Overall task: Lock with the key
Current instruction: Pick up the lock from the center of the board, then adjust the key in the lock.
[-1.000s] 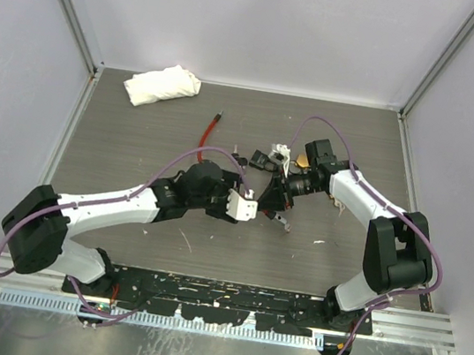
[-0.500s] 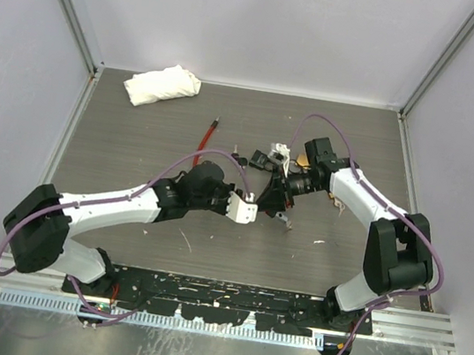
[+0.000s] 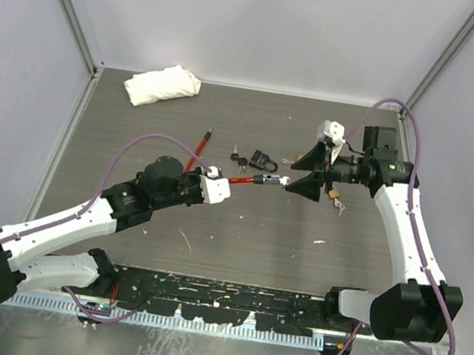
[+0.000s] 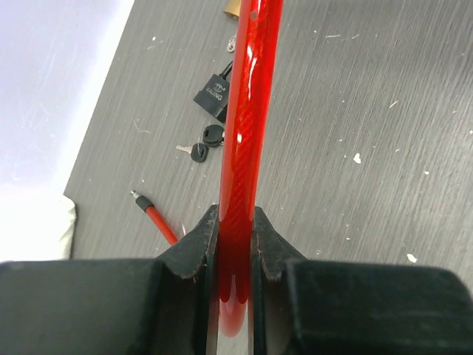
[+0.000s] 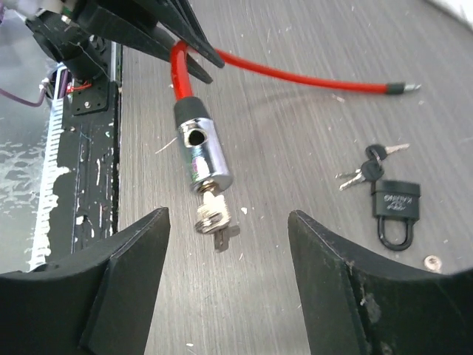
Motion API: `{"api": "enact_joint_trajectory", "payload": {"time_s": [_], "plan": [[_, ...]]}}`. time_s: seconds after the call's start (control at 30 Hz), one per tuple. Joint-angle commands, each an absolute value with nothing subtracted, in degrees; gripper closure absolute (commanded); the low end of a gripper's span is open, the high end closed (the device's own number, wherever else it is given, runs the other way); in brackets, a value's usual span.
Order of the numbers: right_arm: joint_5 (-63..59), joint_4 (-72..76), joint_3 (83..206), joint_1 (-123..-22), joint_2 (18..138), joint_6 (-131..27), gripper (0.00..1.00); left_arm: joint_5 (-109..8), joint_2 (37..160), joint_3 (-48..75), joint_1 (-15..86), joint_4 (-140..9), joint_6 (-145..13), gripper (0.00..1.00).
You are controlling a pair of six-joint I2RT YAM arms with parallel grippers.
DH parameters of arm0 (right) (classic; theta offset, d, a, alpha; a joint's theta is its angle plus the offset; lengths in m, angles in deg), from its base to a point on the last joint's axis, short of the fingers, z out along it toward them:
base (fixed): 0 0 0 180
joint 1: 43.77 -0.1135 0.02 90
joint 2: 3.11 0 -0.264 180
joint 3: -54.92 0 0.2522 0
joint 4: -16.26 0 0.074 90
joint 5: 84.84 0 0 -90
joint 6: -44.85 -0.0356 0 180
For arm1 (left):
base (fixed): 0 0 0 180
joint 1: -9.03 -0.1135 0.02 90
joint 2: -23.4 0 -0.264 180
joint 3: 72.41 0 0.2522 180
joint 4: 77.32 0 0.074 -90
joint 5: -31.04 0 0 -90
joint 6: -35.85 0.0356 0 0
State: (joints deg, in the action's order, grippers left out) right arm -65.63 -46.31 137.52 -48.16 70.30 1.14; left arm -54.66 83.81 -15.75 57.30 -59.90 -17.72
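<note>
The red cable (image 4: pixel 247 111) is being pinched by the left pincer (image 4: pixel 236 237), its fingers being pressed against the cable's sides. At the cable's end, the chrome lock cylinder (image 5: pixel 201 151) is being carried with the key (image 5: pixel 214 218) seated in it. The right pincer (image 3: pixel 302 173) is being held spread just beside the key, gripping nothing. A black padlock (image 5: pixel 395 211) is lying on the surface (image 3: pixel 236 240) nearby.

right end effector (image 3: pixel 299 173): off key (image 5: pixel 213 220), withdrawn right, jaws apart | left end effector (image 3: pixel 228 182): pulled back left, cable (image 4: pixel 247 111) carried along
</note>
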Motion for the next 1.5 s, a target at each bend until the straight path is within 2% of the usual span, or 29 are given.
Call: {"api": "enact_joint_trajectory", "payload": {"time_s": [0.0, 0.1, 0.2, 0.33, 0.4, 0.43, 0.57, 0.67, 0.87, 1.03, 1.47], "plan": [[-69.36, -47.51, 141.69, -47.99, 67.30, 1.39, 0.29, -54.52, 79.01, -17.46, 56.76, -63.61, -27.80, 1.00], [-70.65, -47.68, 143.83, -47.99, 65.66, 0.41, 0.29, -55.94, 75.92, -19.17, 56.72, -64.41, -34.23, 1.00], [-71.34, -47.55, 145.88, -47.99, 62.88, 0.26, 0.24, -56.78, 72.38, -22.00, 56.63, -68.09, -42.22, 1.00], [-72.73, -44.96, 146.57, -47.99, 59.37, -3.08, 0.12, -56.06, 68.68, -26.71, 56.59, -75.85, -51.17, 1.00], [-74.98, -42.93, 143.95, -47.99, 57.63, -5.31, 0.01, -55.69, 67.26, -28.54, 56.64, -80.26, -55.27, 1.00], [-76.25, -41.82, 142.08, -47.99, 56.72, -6.06, 0.00, -55.58, 66.80, -29.36, 56.60, -82.19, -57.09, 1.00], [-83.63, -41.22, 131.59, -48.04, 53.49, -2.53, 0.00, -55.08, 65.80, -31.59, 56.64, -89.24, -63.99, 1.00], [-81.50, -38.95, 127.47, -48.17, 52.48, -3.30, 0.00, -53.98, 65.58, -32.76, 56.61, -94.10, -67.47, 1.00], [-70.30, -36.58, 124.75, -48.17, 53.02, -5.04, 0.00, -53.53, 66.69, -32.31, 56.66, -98.82, -71.68, 1.00], [-66.60, -30.59, 123.35, -48.70, 52.80, -12.24, 0.00, -53.14, 69.69, -30.16, 57.07, -100.02, -74.81, 1.00], [-62.52, -19.04, 122.97, -50.63, 52.16, -23.78, 0.02, -67.40, 78.49, -29.86, 66.51, -110.55, -77.41, 1.00]]}}
